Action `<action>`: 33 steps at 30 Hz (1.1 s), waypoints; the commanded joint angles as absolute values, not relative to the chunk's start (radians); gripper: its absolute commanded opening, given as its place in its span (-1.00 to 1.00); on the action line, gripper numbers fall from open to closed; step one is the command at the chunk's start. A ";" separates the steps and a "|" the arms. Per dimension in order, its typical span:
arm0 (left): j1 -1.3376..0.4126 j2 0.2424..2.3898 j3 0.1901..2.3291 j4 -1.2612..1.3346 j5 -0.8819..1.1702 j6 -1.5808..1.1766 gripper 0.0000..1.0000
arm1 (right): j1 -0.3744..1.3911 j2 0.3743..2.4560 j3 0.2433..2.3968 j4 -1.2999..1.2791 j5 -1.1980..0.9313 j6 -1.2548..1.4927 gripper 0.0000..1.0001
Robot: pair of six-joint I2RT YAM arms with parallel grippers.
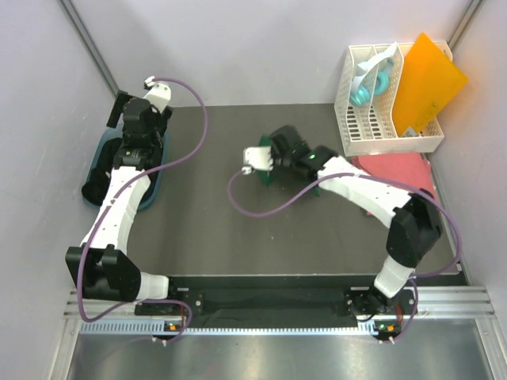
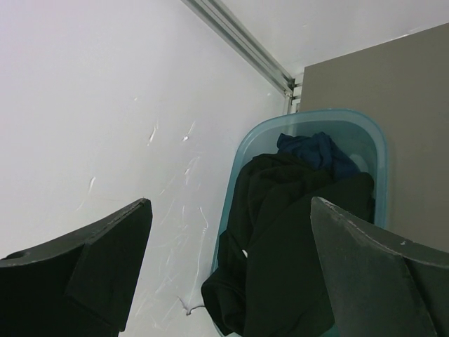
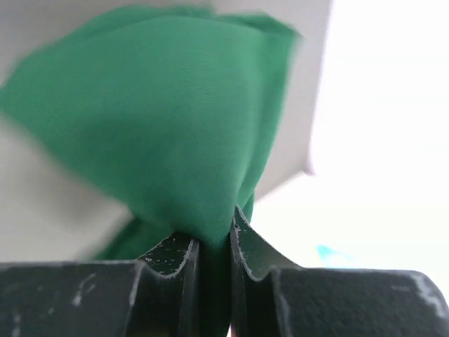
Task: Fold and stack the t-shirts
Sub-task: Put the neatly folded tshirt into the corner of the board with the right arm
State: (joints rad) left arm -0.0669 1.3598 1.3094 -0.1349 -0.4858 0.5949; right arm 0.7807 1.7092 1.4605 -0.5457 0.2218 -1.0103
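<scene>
So the right gripper is clamped tight on a fold of the green t-shirt; the wrist view shows cloth squeezed between both fingers and bunching out above them. From overhead the shirt sits around the middle of the table, mostly hidden under the wrist, so there's no telling how much of it is off the surface. The left gripper is spread wide with nothing in it; it hangs over the blue bin at the far left, where the dark t-shirts lie in a heap. The coral pink t-shirt lies on the right side, just in front of the white rack, partly behind the arm.

Looks like the step is getting the green one spread out for folding. Tbh one pinch on a bunched wad won't lay it flat; best bet is probably to lift slowly and let it hang and unfurl; then drag it across open table so it spreads. The left arm could come over and catch a second corner.
</scene>
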 commanded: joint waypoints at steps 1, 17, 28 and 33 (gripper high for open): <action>-0.064 1.345 1.348 -0.110 -0.466 0.563 0.98 | 0.665 1.628 1.554 -0.537 0.336 -1.153 -1.00; -0.064 1.351 1.373 -0.123 -0.466 0.561 0.98 | 0.249 1.473 1.603 -0.436 0.226 -1.446 -1.00; -0.066 1.376 1.413 -0.135 -0.483 0.563 0.98 | 0.049 1.339 1.415 -0.456 0.006 -1.639 -1.00; -0.071 1.381 1.419 -0.147 -0.491 0.563 0.98 | -0.037 1.238 1.133 -0.399 -0.072 -1.788 -1.00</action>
State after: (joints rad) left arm -0.0669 1.3800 1.3750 -0.1471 -0.4706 0.5751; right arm 0.0292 1.3048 1.3090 -0.4610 0.0242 -1.6299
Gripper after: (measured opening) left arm 0.991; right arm 0.121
